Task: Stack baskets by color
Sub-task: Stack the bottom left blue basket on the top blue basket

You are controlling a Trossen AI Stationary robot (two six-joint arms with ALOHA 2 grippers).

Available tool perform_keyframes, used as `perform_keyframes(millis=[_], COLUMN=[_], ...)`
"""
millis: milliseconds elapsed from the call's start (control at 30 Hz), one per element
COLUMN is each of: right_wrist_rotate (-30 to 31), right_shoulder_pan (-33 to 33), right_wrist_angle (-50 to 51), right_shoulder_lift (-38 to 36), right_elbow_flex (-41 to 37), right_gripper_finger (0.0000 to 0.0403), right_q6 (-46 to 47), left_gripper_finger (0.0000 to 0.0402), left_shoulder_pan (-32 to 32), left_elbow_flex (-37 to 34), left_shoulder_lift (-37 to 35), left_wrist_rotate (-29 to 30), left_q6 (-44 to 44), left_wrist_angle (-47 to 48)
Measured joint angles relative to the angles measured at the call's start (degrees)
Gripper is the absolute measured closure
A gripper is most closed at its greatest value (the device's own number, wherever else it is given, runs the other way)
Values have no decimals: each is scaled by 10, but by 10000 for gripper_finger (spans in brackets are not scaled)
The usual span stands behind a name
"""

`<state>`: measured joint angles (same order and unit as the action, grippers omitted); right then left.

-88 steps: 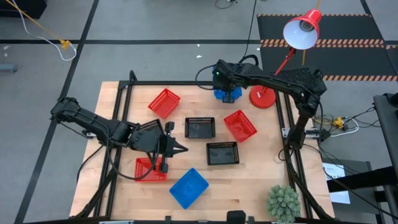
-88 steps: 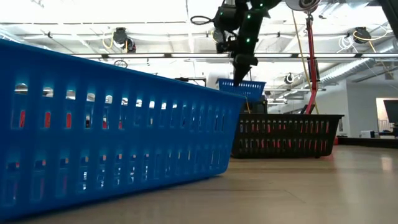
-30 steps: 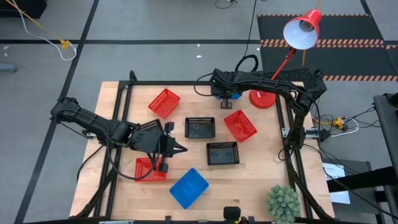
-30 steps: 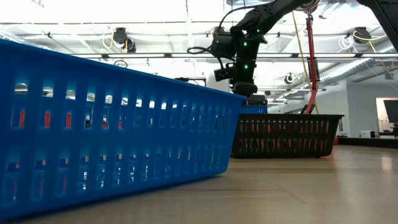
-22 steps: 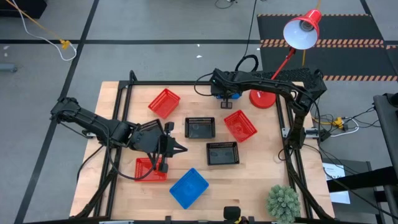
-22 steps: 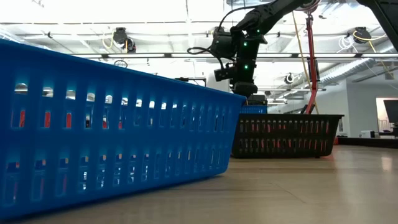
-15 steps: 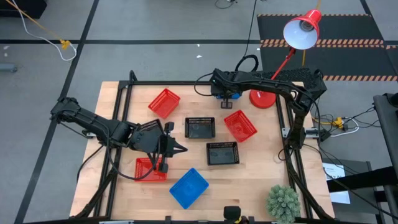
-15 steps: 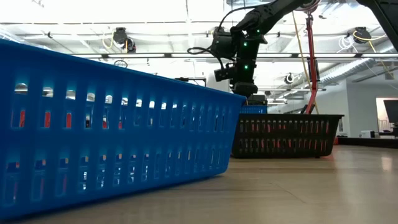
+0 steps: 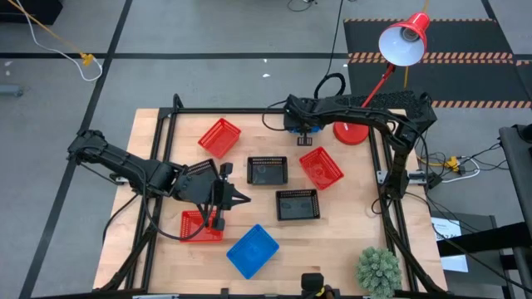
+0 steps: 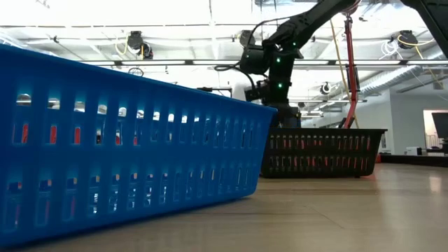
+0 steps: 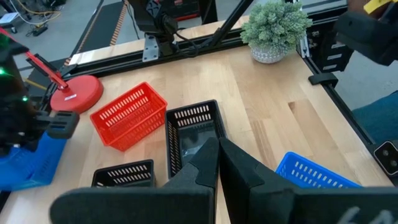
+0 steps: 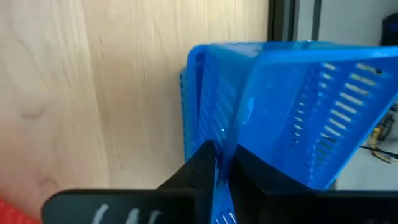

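Observation:
At the table's far edge, my right gripper (image 9: pixel 304 129) is shut on a blue basket (image 12: pixel 298 106). That basket sits tilted over a second blue basket (image 12: pixel 194 93) on the table there. A third blue basket (image 9: pixel 252 250) lies near the front edge. Three red baskets (image 9: pixel 219 137), (image 9: pixel 321 167), (image 9: pixel 202 226) and three black ones (image 9: pixel 268 170), (image 9: pixel 297 204) lie spread over the table. My left gripper (image 9: pixel 241 198) hangs shut and empty above the table's left middle. My right gripper pinches one wall of the blue basket (image 12: pixel 221 140) between its two fingers, slanting down from above. The basket is tilted, partly inside the blue basket below it. Whether it rests there I cannot tell.
The round red lamp base (image 9: pixel 351 130) stands just right of the blue baskets, with its stem rising to the lamp head (image 9: pixel 405 40). A potted plant (image 9: pixel 378 270) sits at the front right corner. Black frame rails (image 9: pixel 249 111) border the table.
My right gripper has sunk a little toward the table at the far edge, carrying the blue basket down onto the other blue basket. The left arm has kept still.

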<state>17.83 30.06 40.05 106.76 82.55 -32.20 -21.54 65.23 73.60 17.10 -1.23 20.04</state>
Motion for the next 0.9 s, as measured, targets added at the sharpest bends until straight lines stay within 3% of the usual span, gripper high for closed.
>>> perform_keyframes(millis=[233,467,900], right_wrist_rotate=[1,-1,17], right_shoulder_pan=[0,0,-1], right_wrist_angle=[-27,-21,-2], right_shoulder_lift=[0,0,-40], right_elbow_flex=[-11,-11,-11], right_gripper_finger=[352,395,398], right_q6=[-17,-20,-29], left_gripper_finger=[385,385,385], left_shoulder_pan=[0,0,0], left_elbow_flex=[0,0,0], left_shoulder_lift=[0,0,0], left_wrist_rotate=[0,0,0], left_q6=[-3,-4,-6], left_wrist_angle=[-4,-4,-4])
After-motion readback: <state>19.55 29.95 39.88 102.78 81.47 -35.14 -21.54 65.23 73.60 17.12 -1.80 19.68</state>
